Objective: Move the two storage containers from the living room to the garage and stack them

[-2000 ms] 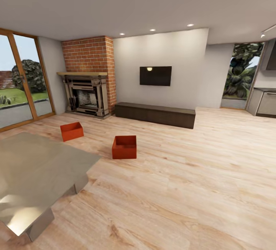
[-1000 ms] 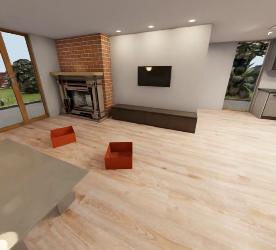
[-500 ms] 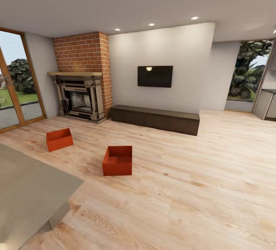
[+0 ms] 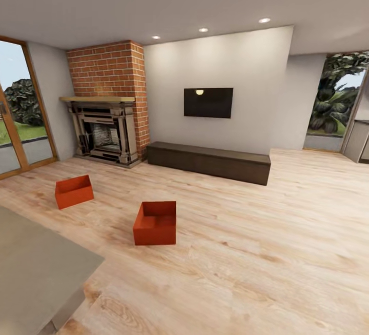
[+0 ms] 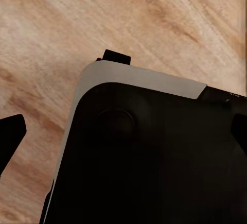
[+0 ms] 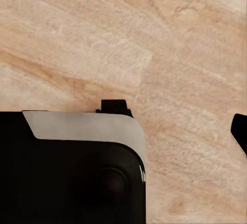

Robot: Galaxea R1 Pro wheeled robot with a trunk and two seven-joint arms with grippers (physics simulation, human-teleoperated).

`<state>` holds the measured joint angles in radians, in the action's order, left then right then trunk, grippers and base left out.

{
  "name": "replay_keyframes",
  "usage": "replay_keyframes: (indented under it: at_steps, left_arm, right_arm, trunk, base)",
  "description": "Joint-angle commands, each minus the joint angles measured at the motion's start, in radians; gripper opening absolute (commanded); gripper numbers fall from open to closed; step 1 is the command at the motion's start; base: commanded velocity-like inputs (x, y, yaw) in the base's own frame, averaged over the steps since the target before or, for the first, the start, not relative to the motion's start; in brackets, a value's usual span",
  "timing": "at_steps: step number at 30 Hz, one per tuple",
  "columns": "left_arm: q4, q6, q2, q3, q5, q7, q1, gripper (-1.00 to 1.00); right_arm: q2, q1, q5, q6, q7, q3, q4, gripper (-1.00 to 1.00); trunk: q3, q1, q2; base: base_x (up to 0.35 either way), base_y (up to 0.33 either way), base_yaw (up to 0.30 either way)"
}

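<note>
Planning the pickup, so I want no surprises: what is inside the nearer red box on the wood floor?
The nearer red box looks empty: its open top shows bare red inner walls and part of its bottom. The near wall hides the front strip of the bottom.

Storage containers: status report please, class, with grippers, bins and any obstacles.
Gripper states: both open and empty. Near container and far container sit apart on the wood floor, untouched. Grey table at the near left, off the straight path.

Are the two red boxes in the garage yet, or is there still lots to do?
Nothing is done yet. Both storage containers, the nearer one and the farther one, sit apart on the living room's wood floor. Neither is being carried. Picking up, carrying to the garage and stacking all remain.
</note>
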<state>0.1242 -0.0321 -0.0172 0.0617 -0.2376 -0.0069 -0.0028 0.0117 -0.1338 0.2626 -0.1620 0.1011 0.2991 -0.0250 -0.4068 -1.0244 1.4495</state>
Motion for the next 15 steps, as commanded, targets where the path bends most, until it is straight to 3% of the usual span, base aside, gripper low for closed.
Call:
replay_keyframes:
  at_steps: [1,15]
  left_arm:
    - [0.0,-0.002,0.0,0.006,-0.002,-0.001,0.0,1.0]
    - [0.0,-0.004,-0.004,0.01,-0.006,-0.002,0.0,1.0]
  right_arm:
    - [0.001,-0.001,0.009,-0.005,0.002,0.008,-0.003,1.0]
    - [0.001,-0.001,0.008,-0.005,0.0,0.01,-0.003,1.0]
  trunk:
    - [-0.001,-0.001,0.0]
    - [-0.001,-0.001,0.0]
  base:
    - [0.316,0.0,0.0]
    - [0.316,0.0,0.0]
